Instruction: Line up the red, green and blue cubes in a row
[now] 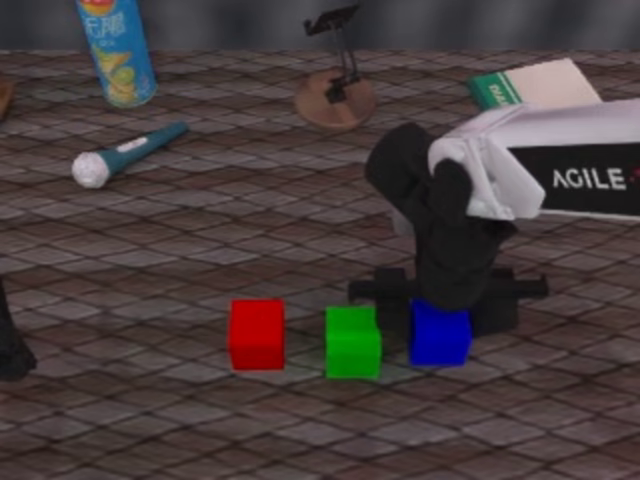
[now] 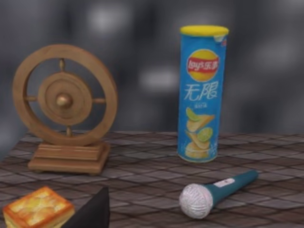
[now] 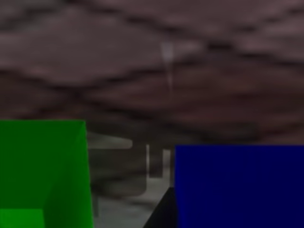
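Observation:
The red cube, green cube and blue cube are in a row near the table's front, with small gaps between them. My right gripper reaches down from the right and is shut on the blue cube, which is just above the table. In the right wrist view the blue cube fills the corner, one dark finger lies against its side, and the green cube stands beside it. My left gripper is parked at the table's left edge and is open, with one finger showing.
A blue chips can and a microphone lie at the back left. A round wooden stand and a green-and-white box are at the back. A wooden wheel and toast appear in the left wrist view.

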Motion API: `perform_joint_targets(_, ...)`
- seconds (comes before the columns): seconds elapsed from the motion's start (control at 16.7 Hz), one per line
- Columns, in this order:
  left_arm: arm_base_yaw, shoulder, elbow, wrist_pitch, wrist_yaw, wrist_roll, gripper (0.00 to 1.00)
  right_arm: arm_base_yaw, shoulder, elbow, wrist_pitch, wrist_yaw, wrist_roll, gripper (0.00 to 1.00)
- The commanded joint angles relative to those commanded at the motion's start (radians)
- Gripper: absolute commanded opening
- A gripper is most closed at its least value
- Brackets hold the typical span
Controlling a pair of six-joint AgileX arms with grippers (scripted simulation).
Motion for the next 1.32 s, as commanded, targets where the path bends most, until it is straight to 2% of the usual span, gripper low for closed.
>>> perform_joint_targets(0.78,0.0,0.0,0.0,0.0,0.0,0.0,1.0,0.0,0.0,0.0,0.0,0.0,0.0,0.98)
perform_joint_targets(1.32,0.0,0.0,0.0,0.0,0.0,0.0,1.0,-0.002,-0.001,0.0,0.0,0.0,0.0,1.0)
